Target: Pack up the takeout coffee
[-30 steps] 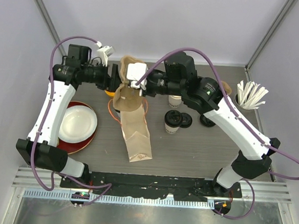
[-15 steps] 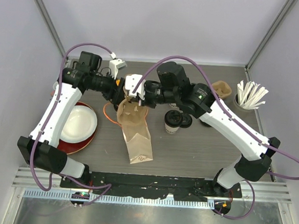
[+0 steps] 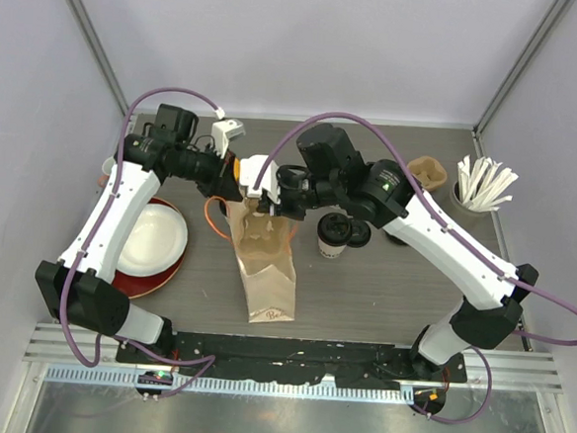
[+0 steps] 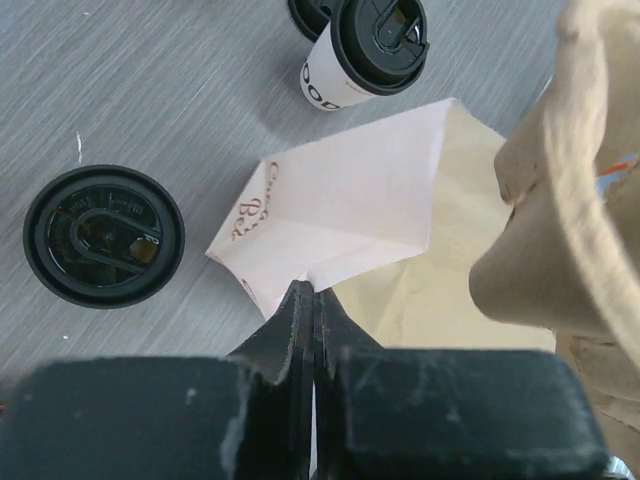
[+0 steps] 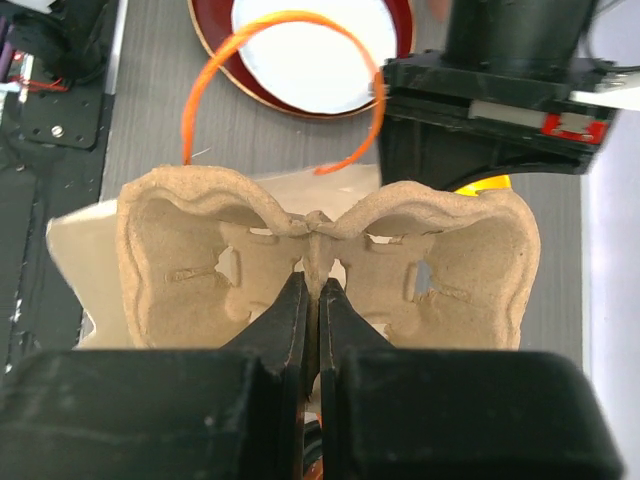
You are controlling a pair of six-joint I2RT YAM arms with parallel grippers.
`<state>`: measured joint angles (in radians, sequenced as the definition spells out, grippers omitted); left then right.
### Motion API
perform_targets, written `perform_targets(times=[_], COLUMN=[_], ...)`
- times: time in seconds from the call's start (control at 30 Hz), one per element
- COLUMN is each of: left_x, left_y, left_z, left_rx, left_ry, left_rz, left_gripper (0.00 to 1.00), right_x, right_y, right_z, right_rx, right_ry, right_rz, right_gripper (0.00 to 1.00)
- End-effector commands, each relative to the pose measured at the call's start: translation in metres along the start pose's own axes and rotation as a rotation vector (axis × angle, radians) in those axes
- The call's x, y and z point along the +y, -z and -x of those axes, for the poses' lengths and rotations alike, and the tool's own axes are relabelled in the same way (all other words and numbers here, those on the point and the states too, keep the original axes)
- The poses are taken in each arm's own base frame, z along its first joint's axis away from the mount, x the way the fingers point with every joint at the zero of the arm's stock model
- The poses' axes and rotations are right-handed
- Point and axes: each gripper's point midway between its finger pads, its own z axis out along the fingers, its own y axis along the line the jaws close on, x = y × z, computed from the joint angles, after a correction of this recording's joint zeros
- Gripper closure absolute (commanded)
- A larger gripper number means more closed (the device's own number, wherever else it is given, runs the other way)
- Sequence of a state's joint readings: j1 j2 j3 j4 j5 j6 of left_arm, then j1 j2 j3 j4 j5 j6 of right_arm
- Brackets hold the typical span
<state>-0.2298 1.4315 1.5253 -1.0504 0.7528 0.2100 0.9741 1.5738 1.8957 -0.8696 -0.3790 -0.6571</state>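
A white paper coffee cup (image 3: 333,236) with a black lid stands on the table right of the brown paper bag (image 3: 267,274); it also shows in the left wrist view (image 4: 362,50). My left gripper (image 4: 312,290) is shut on the bag's rim (image 4: 350,200), holding the mouth up. My right gripper (image 5: 319,280) is shut on the middle rib of a tan pulp cup carrier (image 5: 190,250), which hangs over the bag's mouth (image 5: 75,260). From above, both grippers, left (image 3: 233,185) and right (image 3: 263,203), meet at the bag's top.
A loose black lid (image 4: 103,235) lies by the bag, and another lid (image 3: 359,231) lies beside the cup. A red plate with a white bowl (image 3: 153,237) sits left, an orange loop (image 5: 280,60) next to it. Stirrers (image 3: 484,186) and a second pulp carrier (image 3: 428,172) are back right.
My left gripper has shut on the bag's rim. The right gripper brought the carrier down and toward the front over the bag, and the bag's mouth now stands raised.
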Motion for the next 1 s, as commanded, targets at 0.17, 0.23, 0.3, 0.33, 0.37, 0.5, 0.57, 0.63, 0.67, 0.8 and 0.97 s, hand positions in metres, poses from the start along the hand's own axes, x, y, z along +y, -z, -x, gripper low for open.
perform_targets(times=[0.17, 0.23, 0.3, 0.33, 0.37, 0.5, 0.57, 0.63, 0.67, 0.8, 0.97], left_x=[0.006, 0.003, -0.002, -0.009, -0.011, -0.018, -0.022, -0.023, -0.023, -0.023, -0.025], left_y=[0.009, 0.009, 0.008, 0.008, 0.007, 0.003, 0.0, -0.001, -0.001, 0.001, 0.0], left_z=[0.038, 0.044, 0.049, 0.05, 0.05, 0.051, 0.049, 0.048, 0.048, 0.049, 0.053], left_rx=[-0.123, -0.148, -0.165, -0.172, -0.175, -0.183, -0.175, -0.172, -0.176, -0.176, -0.173], left_ry=[0.035, 0.061, 0.089, 0.105, 0.111, 0.111, 0.105, 0.101, 0.099, 0.088, 0.096], left_rz=[0.087, 0.071, 0.049, 0.018, 0.005, -0.029, -0.035, -0.041, -0.034, -0.024, -0.034], left_gripper=[1.0, 1.0, 1.0, 1.0, 1.0, 1.0, 1.0, 1.0, 1.0, 1.0, 1.0], right_x=[0.032, 0.036, 0.038, 0.04, 0.04, 0.041, 0.041, 0.041, 0.042, 0.046, 0.056], right_y=[0.004, -0.001, -0.009, -0.011, -0.013, -0.021, -0.028, -0.032, -0.034, -0.043, -0.057], right_z=[0.0, -0.003, -0.011, -0.015, -0.016, -0.033, -0.045, -0.049, -0.054, -0.063, -0.084], right_rx=[0.049, 0.067, 0.087, 0.099, 0.105, 0.167, 0.2, 0.208, 0.219, 0.214, 0.239], right_ry=[0.021, 0.011, -0.027, -0.045, -0.063, -0.145, -0.177, -0.191, -0.2, -0.223, -0.273], right_rz=[0.093, 0.095, 0.099, 0.102, 0.099, 0.079, 0.058, 0.048, 0.051, 0.074, 0.122], right_gripper=[0.99, 0.99, 0.99, 0.99, 0.99, 0.99, 0.99, 0.99, 0.99, 0.99, 0.99])
